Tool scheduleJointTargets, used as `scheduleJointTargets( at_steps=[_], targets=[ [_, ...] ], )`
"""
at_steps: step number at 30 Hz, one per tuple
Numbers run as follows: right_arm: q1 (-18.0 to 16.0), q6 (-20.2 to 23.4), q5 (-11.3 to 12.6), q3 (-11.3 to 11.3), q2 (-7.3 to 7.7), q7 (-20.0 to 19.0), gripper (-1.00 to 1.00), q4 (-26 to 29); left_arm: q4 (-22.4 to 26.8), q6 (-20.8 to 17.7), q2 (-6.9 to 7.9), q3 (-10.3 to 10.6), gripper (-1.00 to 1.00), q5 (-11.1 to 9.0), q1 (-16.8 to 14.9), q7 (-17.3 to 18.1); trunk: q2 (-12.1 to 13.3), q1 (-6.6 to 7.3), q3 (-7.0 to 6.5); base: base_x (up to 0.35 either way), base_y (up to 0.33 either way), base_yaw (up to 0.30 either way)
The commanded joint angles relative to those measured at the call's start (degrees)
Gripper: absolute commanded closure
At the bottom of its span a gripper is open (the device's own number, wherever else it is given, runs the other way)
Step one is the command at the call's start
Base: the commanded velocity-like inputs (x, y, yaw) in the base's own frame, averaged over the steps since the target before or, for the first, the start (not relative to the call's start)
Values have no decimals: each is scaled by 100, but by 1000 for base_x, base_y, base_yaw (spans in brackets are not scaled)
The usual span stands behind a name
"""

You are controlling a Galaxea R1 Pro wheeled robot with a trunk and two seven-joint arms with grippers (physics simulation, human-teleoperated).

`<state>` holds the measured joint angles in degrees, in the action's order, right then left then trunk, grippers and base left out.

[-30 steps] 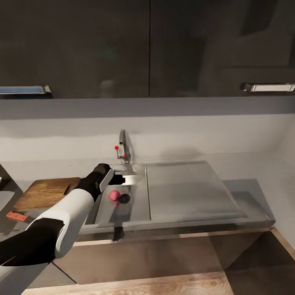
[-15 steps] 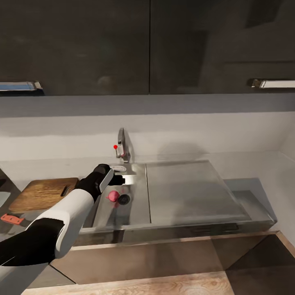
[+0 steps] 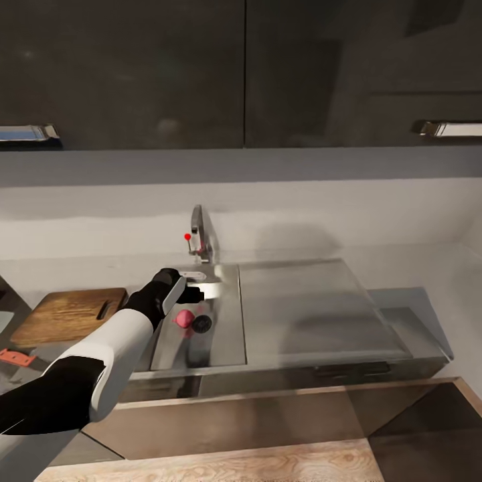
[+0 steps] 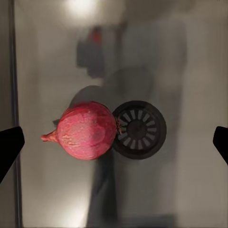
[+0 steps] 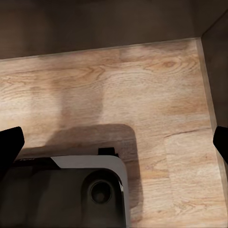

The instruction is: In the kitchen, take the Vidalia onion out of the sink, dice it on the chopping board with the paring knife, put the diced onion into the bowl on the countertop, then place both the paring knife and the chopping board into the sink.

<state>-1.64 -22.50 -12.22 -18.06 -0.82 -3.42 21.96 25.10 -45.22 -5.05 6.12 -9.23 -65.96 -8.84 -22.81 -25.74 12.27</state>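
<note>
My left gripper (image 4: 114,142) hangs over the sink (image 3: 221,335), jaws spread wide. The onion (image 4: 85,130) lies between them, nearer one jaw, touching the drain (image 4: 138,129). I'd centre over the bulb, then drop straight and close gently so it can't roll. My right gripper (image 5: 114,142) is spread too, over wood floor (image 5: 142,95). I count one onion, one board (image 3: 67,313), one knife (image 3: 15,357).

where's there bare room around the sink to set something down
The flat drainboard beside the basin is bare, bordered by the tap wall behind and the countertop corner. The basin floor is crowded: Vidalia onion against the drain, left gripper above.
</note>
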Motion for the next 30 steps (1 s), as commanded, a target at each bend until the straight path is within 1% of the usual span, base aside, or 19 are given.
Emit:
scheduleJointTargets(
  at_steps=[1,8,20,30],
  targets=[
    [-4,-18,-35,-48,-6,-36,-100,1,6,-20,4,39,-100,-61,-4,-47,-11,-4,20,113,0,0],
    [-3,-18,-35,-48,-6,-36,-100,0,3,-19,4,39,-100,-59,-4,-47,-11,-4,84,135,0,0],
    [-4,-18,-35,-43,-6,-36,-100,-1,2,-19,19,39,-100,-52,-4,-53,-11,-4,194,51,36,0],
    [-6,-17,-35,-41,-9,-36,-100,-3,-44,-14,22,39,-100,-52,-4,-56,-11,-4,286,11,11,0]
  ],
)
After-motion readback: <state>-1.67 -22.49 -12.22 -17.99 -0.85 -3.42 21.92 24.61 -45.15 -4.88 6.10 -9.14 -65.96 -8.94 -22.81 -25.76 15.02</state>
